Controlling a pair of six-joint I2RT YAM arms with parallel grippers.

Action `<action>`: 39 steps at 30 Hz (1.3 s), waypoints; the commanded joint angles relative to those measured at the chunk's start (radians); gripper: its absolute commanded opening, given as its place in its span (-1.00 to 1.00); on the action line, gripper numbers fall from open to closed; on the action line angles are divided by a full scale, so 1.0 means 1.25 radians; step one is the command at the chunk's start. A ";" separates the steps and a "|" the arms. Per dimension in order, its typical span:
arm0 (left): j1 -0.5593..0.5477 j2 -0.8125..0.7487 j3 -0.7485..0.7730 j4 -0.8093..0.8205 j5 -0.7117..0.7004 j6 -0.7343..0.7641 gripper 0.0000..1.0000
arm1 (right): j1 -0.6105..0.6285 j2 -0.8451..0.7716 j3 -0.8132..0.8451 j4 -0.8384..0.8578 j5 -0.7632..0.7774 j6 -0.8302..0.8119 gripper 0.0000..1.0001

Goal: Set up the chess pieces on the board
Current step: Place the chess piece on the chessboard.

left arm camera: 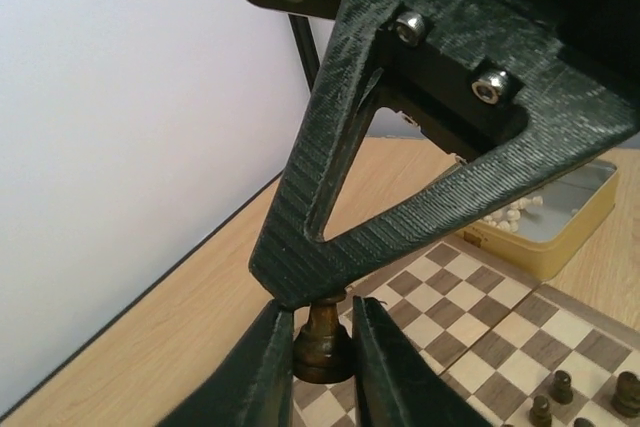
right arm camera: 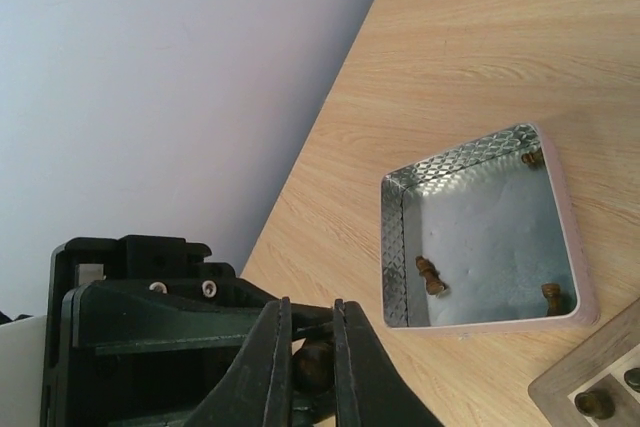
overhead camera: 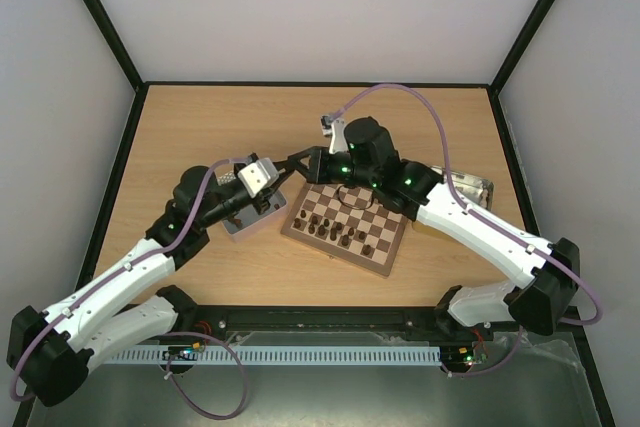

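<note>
The board (overhead camera: 335, 252) lies at the table's middle with several dark chess pieces (overhead camera: 335, 227) on its near rows. Both grippers meet just above its far left corner. My left gripper (overhead camera: 292, 167) is shut on the base of one dark brown chess piece (left arm camera: 322, 342), and it shows in the left wrist view (left arm camera: 322, 362). My right gripper (overhead camera: 308, 160) comes in from the right and is shut on the round head of the same piece (right arm camera: 316, 365); it shows in the right wrist view (right arm camera: 312, 347). Its finger (left arm camera: 400, 147) hides the piece's top in the left wrist view.
A grey tray (right arm camera: 395, 247) left of the board holds three loose dark pieces (right arm camera: 430, 275); it shows under my left arm in the top view (overhead camera: 245, 222). A yellow-sided tin (left arm camera: 575, 232) with cream pieces stands right of the board (overhead camera: 470, 189).
</note>
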 commanded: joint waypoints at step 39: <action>0.008 0.005 0.032 -0.219 -0.362 -0.566 0.66 | -0.002 -0.113 -0.515 -0.101 0.512 0.117 -0.96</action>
